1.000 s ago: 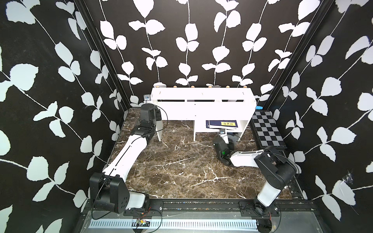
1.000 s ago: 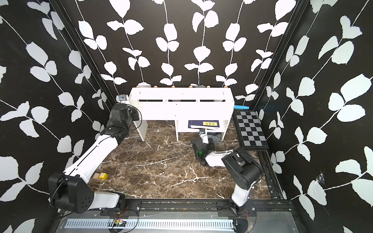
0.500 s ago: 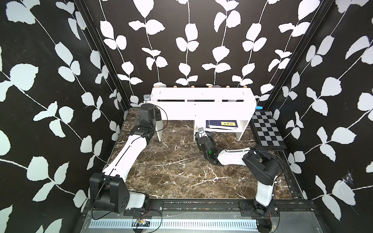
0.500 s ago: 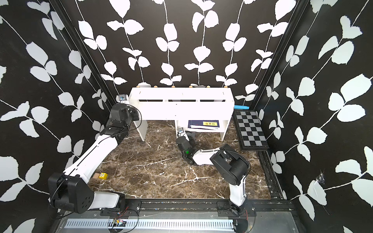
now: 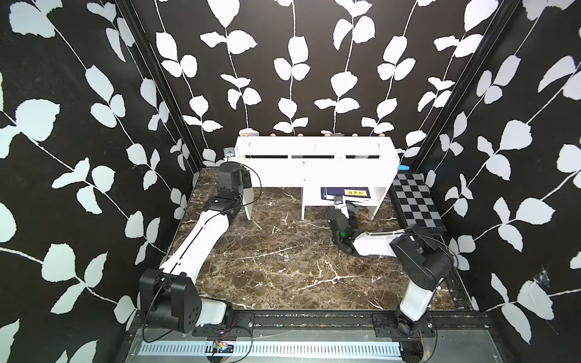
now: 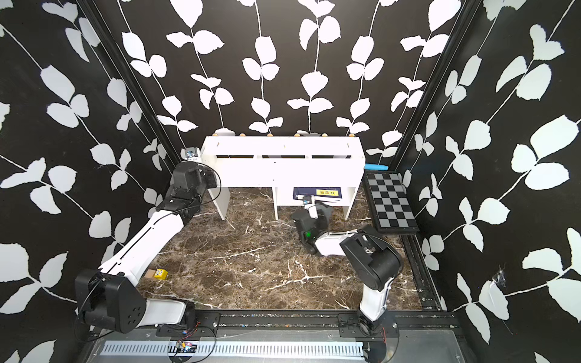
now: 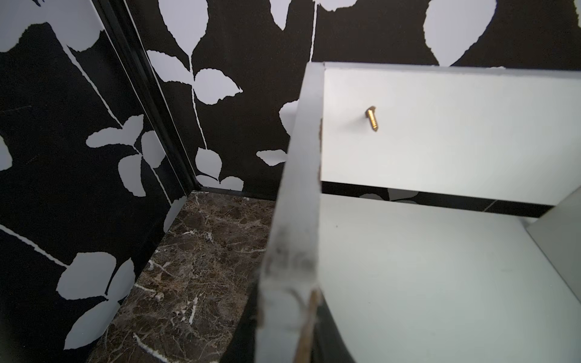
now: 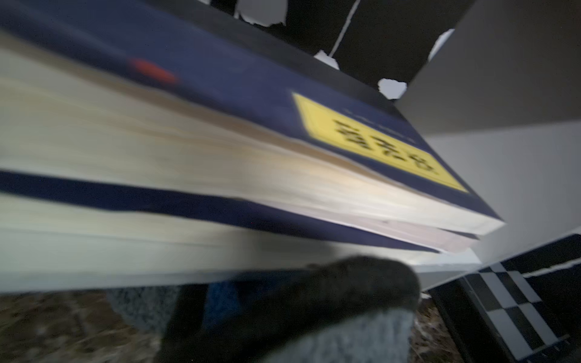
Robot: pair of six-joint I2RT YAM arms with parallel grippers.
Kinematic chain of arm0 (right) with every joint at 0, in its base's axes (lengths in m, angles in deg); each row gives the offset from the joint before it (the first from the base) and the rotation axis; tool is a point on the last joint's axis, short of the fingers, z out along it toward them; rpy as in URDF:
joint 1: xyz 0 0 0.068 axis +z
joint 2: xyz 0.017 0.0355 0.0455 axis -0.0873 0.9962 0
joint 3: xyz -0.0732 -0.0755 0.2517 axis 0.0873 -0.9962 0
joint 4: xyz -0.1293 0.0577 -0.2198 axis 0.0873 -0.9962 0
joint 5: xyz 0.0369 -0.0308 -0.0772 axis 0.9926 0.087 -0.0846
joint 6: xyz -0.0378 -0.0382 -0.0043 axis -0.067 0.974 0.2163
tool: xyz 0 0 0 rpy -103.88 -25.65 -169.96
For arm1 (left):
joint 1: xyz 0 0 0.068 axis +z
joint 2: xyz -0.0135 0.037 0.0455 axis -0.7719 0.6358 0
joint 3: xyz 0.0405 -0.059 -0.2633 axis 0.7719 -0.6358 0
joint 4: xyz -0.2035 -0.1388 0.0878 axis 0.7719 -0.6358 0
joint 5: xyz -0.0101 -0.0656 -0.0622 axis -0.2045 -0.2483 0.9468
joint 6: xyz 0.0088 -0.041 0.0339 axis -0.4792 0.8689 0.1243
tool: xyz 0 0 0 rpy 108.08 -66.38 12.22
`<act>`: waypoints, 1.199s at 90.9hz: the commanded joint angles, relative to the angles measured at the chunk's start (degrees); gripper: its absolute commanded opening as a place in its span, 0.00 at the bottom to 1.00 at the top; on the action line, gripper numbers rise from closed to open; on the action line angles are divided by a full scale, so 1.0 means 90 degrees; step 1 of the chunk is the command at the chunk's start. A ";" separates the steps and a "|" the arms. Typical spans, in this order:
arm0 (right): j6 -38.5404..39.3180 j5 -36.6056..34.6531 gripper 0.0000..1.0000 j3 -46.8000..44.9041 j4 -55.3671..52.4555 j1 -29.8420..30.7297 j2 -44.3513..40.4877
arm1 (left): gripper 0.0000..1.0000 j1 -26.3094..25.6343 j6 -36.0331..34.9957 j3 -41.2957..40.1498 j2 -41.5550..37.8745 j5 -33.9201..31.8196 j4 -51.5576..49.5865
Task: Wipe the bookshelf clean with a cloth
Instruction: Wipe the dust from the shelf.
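The white bookshelf (image 5: 314,163) stands against the back wall in both top views. My left gripper (image 7: 289,330) is shut on the bookshelf's left side panel (image 7: 295,220), its dark fingers on either side of the board edge; in a top view it sits at that leg (image 6: 213,188). My right gripper (image 5: 342,206) is low at the front edge of the right lower shelf board, shut on the dark grey cloth (image 8: 314,298). The cloth bunches over the fingers and presses against the board's edge, just under the books.
Blue books with a yellow label (image 5: 349,192) lie on the right lower shelf board (image 8: 518,176). A checkered board (image 5: 415,204) lies to the right of the shelf. A small yellow cube (image 6: 161,274) sits on the marble floor by the left arm. Small wooden knobs (image 5: 273,135) line the shelf top.
My right gripper, holding the cloth, swept left along the shelf's front edge and has come back right, under the books. The left arm has not moved.
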 commanded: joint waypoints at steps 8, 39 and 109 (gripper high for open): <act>-0.0680 -0.0717 0.00 -0.0370 -0.0356 -0.0315 -0.0354 | 0.01 0.0005 0.0132 -0.0196 0.0103 -0.0706 -0.0110; -0.0703 -0.0260 0.00 -0.0692 0.0068 -0.0386 -0.0817 | 0.01 0.0005 0.0114 -0.0217 0.0098 -0.0764 -0.0099; 0.0600 0.1284 0.00 -0.0648 -0.0235 -0.0891 -0.3263 | 0.00 0.0005 0.0137 -0.0204 0.0115 -0.0710 -0.0114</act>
